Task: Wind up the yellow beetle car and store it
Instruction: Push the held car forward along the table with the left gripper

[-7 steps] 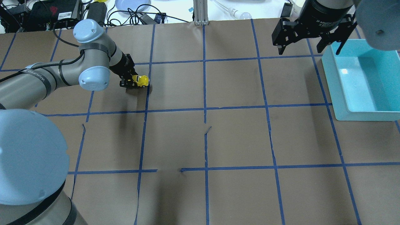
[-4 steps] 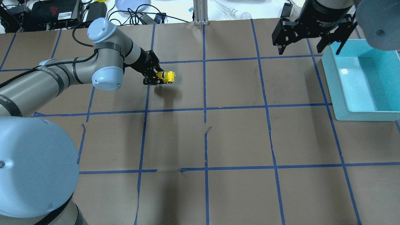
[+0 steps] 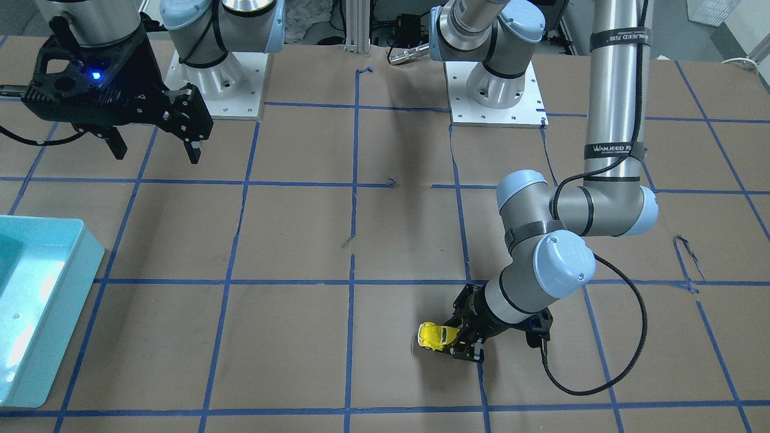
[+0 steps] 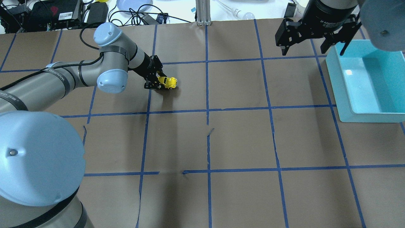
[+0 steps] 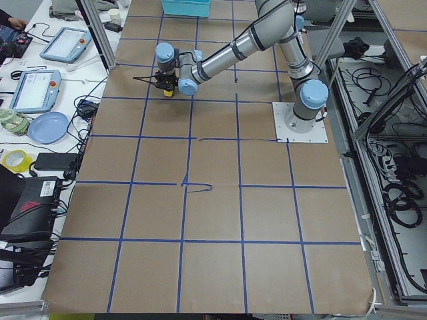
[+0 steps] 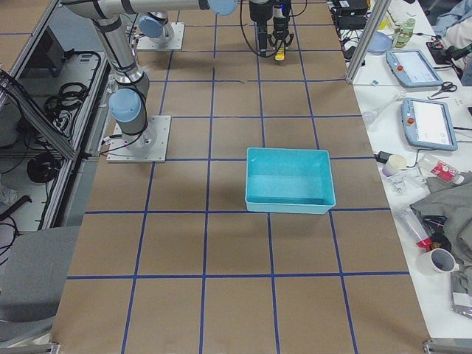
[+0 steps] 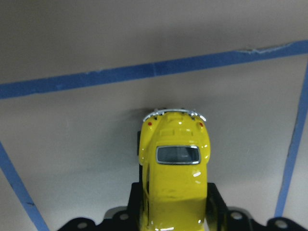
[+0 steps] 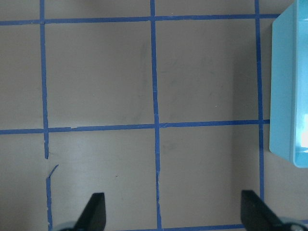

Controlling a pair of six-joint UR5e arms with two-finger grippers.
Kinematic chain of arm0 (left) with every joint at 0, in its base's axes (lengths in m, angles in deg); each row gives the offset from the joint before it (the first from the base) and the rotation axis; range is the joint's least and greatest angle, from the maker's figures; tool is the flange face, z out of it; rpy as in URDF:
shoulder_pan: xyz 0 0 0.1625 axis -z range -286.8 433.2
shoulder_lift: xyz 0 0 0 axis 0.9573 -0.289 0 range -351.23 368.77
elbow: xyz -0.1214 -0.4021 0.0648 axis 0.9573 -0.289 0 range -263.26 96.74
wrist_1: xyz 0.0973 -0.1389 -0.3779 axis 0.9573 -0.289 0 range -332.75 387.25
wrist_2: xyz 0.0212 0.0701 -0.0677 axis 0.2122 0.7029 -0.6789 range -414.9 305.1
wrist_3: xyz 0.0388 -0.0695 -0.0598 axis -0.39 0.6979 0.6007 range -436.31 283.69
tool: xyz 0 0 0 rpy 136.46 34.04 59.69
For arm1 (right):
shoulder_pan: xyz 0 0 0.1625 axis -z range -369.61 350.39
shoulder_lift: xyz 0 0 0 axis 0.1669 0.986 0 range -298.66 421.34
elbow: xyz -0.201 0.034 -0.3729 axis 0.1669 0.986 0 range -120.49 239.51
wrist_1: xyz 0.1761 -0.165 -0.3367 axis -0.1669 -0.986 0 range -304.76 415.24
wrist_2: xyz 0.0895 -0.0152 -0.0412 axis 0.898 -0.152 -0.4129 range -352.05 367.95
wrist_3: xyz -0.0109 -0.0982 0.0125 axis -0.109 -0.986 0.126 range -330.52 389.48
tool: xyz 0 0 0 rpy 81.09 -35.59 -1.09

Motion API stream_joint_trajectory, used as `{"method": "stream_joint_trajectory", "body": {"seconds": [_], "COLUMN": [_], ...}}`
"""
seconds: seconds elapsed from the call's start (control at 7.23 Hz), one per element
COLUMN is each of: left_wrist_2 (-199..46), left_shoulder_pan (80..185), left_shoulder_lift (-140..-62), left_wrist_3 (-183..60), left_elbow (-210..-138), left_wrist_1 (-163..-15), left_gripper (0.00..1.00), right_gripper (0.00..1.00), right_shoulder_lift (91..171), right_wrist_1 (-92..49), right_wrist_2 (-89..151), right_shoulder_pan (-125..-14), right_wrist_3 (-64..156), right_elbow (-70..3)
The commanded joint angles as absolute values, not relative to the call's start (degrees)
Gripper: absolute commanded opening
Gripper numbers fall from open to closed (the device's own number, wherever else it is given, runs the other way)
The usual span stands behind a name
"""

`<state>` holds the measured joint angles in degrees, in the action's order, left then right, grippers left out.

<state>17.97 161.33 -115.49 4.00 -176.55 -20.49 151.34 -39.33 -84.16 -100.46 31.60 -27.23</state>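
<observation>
The yellow beetle car (image 4: 168, 82) is held at its front end in my left gripper (image 4: 157, 81), low over the brown paper near the back left; I cannot tell if its wheels touch. It also shows in the front-facing view (image 3: 433, 335) and the left wrist view (image 7: 175, 163), rear end pointing away from the jaws. My right gripper (image 4: 313, 47) is open and empty, hovering at the back right beside the teal bin (image 4: 335, 82). Its fingertips (image 8: 96, 211) show in the right wrist view over bare paper.
The teal bin (image 3: 72, 264) looks empty and stands at the top view's right edge. Blue tape lines grid the brown paper, which has small tears (image 4: 210, 131). Cables, a blue plate (image 4: 133, 4) and electronics lie beyond the far edge.
My left arm has carried the car to the right, then lowered it toward the paper, its shadow now close under it. The right gripper has not moved.
</observation>
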Motion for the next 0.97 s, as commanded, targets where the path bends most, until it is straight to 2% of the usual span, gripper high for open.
{"method": "stream_joint_trajectory", "body": {"seconds": [0.0,0.83], "left_wrist_2": [19.4,23.2], "left_shoulder_pan": [161.1,156.9], "left_shoulder_lift": [-116.2,-116.3], "left_wrist_3": [7.6,6.1], "left_elbow": [-175.5,-175.3], "left_wrist_1": [-20.7,-20.8], "left_gripper": [0.0,0.0], "right_gripper": [1.0,1.0], "right_shoulder_lift": [151.3,151.3], "right_wrist_1": [-39.3,-39.3], "right_wrist_2": [-84.2,-84.2], "right_shoulder_pan": [-100.5,-100.4], "right_wrist_3": [31.6,31.6], "right_elbow": [-27.2,-27.3]}}
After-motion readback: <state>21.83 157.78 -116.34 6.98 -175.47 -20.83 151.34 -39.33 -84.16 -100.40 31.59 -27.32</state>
